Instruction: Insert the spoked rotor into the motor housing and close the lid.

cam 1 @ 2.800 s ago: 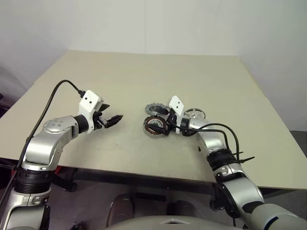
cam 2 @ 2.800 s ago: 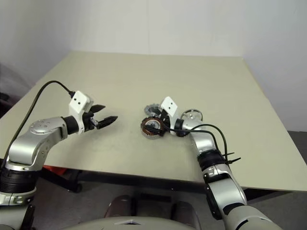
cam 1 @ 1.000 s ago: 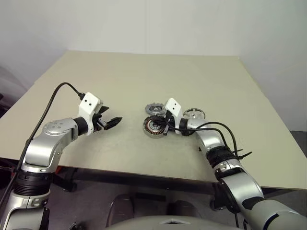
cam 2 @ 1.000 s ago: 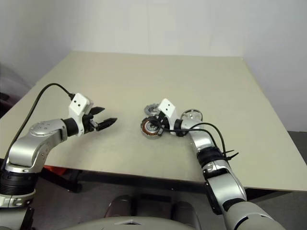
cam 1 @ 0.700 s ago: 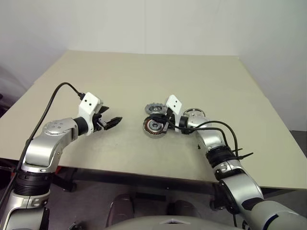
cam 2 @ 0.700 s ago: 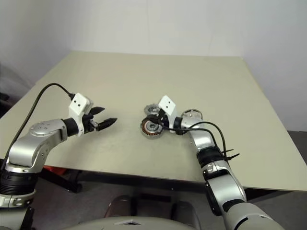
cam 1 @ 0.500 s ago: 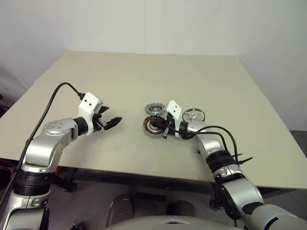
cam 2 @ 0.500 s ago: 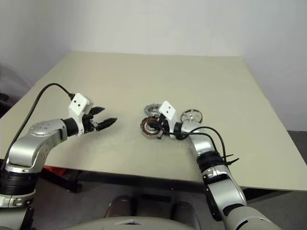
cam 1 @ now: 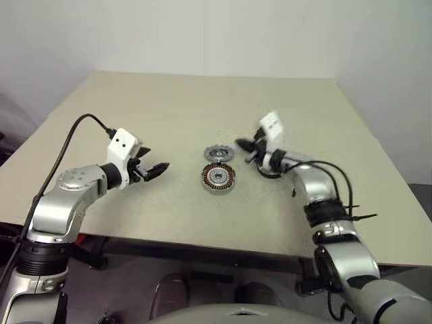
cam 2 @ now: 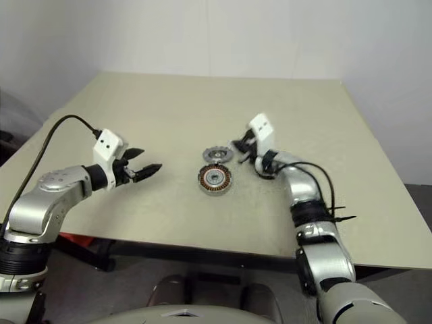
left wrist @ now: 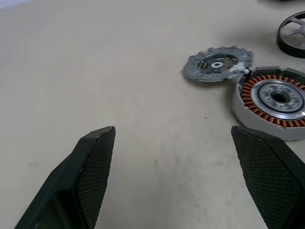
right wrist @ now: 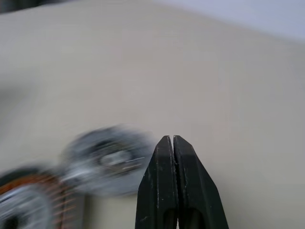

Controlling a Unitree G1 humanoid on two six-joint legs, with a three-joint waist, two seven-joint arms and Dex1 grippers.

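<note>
right gripper [right wrist: 174,143] fingers pressed together, empty, left gripper [left wrist: 176,138] spread; motor housing [cam 1: 219,177] at table centre, lid [cam 1: 219,154] touching at twelve o'clock, spoked rotor [left wrist: 294,27] beyond—closed tips could knock it away.

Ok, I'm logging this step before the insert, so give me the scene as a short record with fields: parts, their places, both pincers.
motor housing: on table, open, windings showing
lid: flat on table, just behind housing, edges meeting
spoked rotor: on table, right of lid, not inserted
left pincer: open, empty, left of housing
right pincer: shut, empty, raised right of lid
</note>
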